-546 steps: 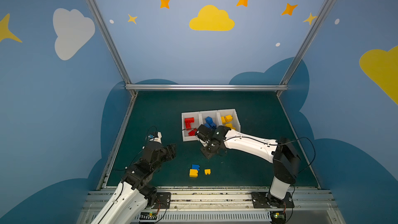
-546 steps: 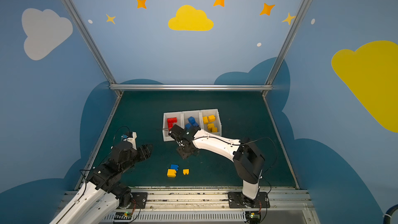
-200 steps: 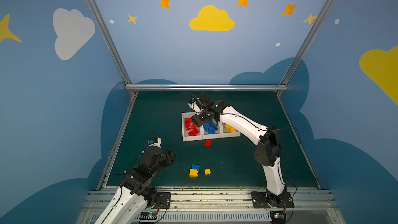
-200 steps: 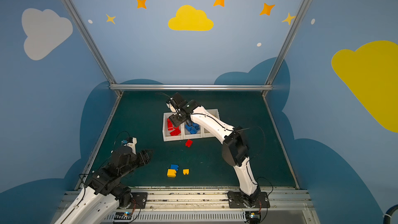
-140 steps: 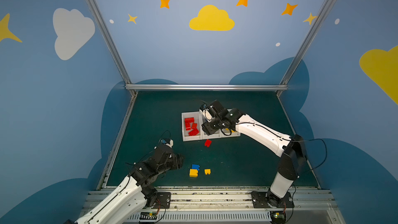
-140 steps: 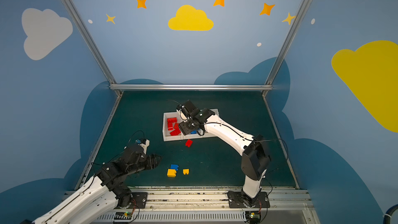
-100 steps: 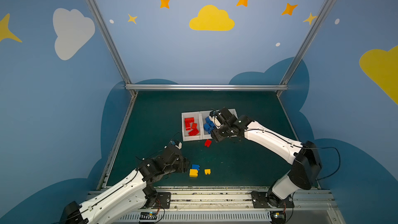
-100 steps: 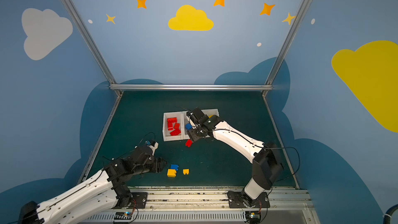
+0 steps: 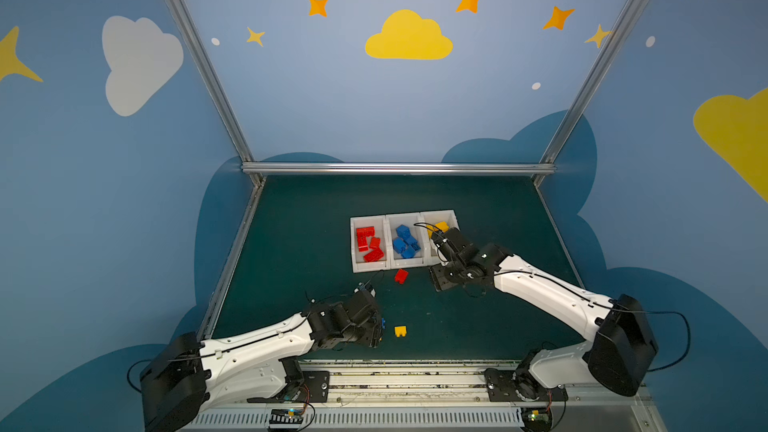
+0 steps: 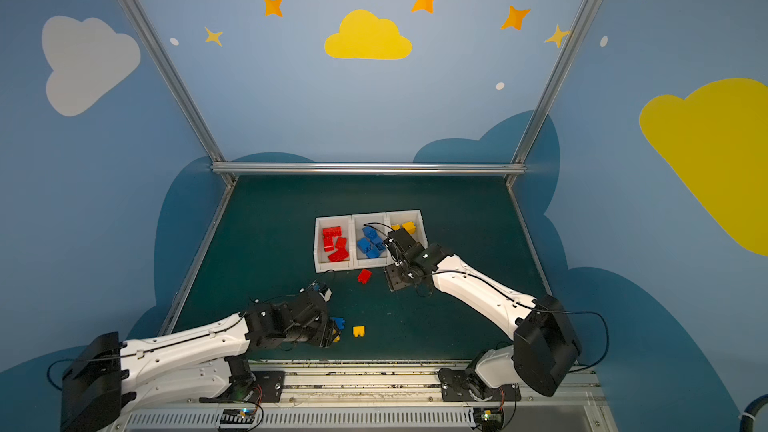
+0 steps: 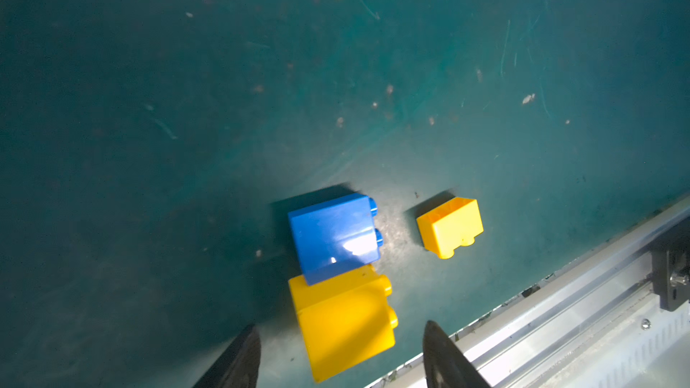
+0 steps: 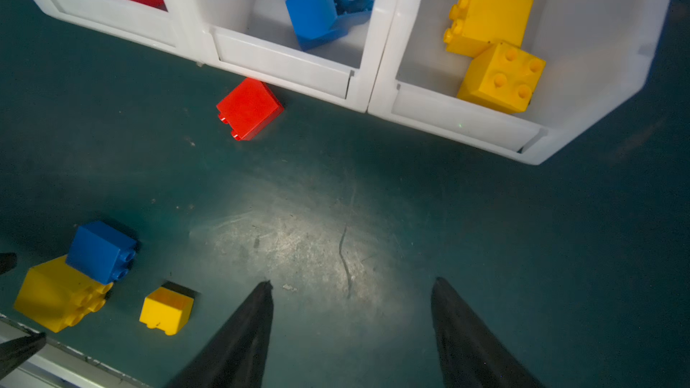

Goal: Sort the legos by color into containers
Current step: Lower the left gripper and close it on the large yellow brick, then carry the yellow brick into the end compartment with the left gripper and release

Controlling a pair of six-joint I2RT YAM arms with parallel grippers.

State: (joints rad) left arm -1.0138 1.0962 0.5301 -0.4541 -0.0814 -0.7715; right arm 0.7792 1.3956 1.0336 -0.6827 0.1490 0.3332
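Down by the front rail (image 11: 560, 311), the left pincer (image 11: 340, 326) stood open, a finger either side of the big yellow brick (image 11: 343, 334), touching nothing! The blue brick (image 11: 332, 237) rested against that one, and a small yellow brick (image 11: 450, 227) lay just beside them. Farther out, the right pincer (image 12: 353, 281) gaped open and empty over bare mat (image 12: 336, 199). Beyond it, the red brick (image 12: 249, 108) sat outside, against the front wall of the blue bin (image 12: 283, 65). The red bin (image 12: 112, 16) and yellow bin (image 12: 466, 121) flanked it.
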